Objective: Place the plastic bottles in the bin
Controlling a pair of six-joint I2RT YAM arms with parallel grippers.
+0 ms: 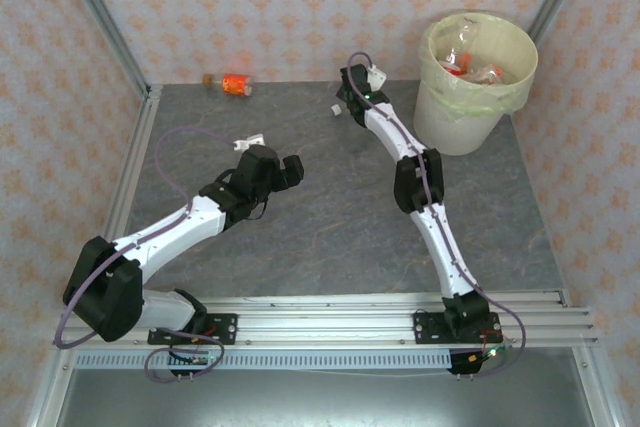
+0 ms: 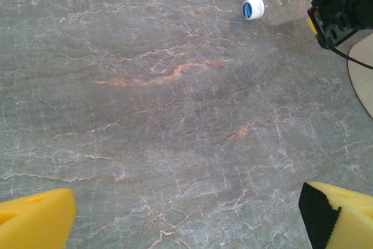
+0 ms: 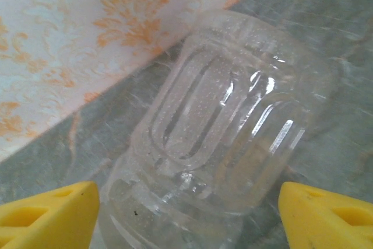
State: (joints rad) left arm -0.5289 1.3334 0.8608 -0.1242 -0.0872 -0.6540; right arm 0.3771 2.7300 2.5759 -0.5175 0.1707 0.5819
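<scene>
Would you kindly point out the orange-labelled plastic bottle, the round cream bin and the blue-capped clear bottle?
Orange-labelled plastic bottle (image 1: 237,84): top view, label.
Round cream bin (image 1: 455,127): top view, outer wall.
Blue-capped clear bottle (image 2: 280,7): left wrist view, body.

Grey table (image 1: 300,237) bears bin (image 1: 455,125), orange bottle (image 1: 233,84), clear bottle (image 3: 221,144).

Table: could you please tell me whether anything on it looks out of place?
Two bottles lie on their sides outside the bin: an orange-labelled bottle by the far wall, and a clear bottle between the fingers of the right gripper.
</scene>
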